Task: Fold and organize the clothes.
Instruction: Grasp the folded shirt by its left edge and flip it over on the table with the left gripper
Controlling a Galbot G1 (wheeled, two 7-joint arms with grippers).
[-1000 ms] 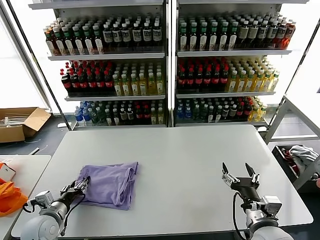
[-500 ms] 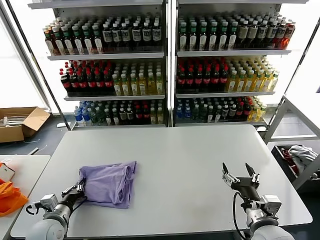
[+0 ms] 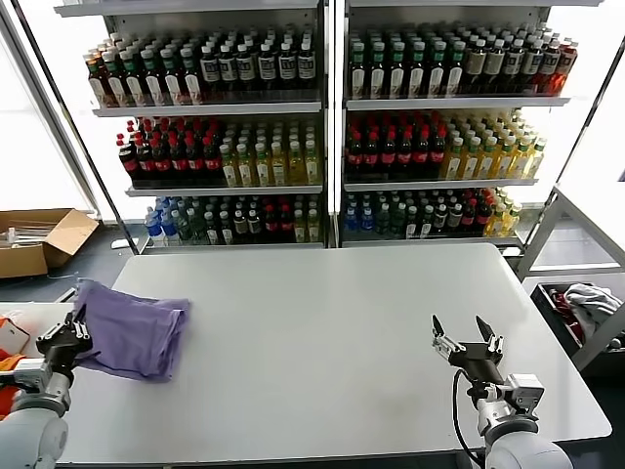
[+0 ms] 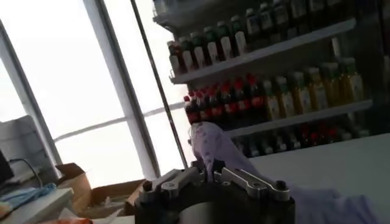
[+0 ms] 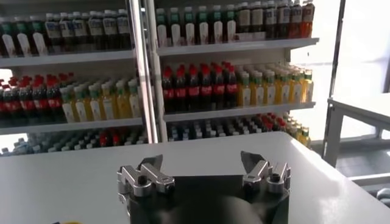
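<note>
The left gripper [image 3: 70, 337], clamped on the folded lavender T-shirt [image 3: 132, 330], held it at the white table's [image 3: 342, 332] left edge (set-aside step, seemingly); next, a careful release. The right gripper [image 3: 467, 348] hovered spread near the right front corner.

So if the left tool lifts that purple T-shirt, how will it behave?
Probably floppy: the T-shirt already drapes and bunches where the left tool is shut on its edge. Likely light, since one pinch holds it. Its folds may slip open, being loose cloth.

Bottle-filled shelves [image 3: 322, 127] stand behind the white table [image 3: 342, 332]; a cardboard box [image 3: 39, 239] sits left.
</note>
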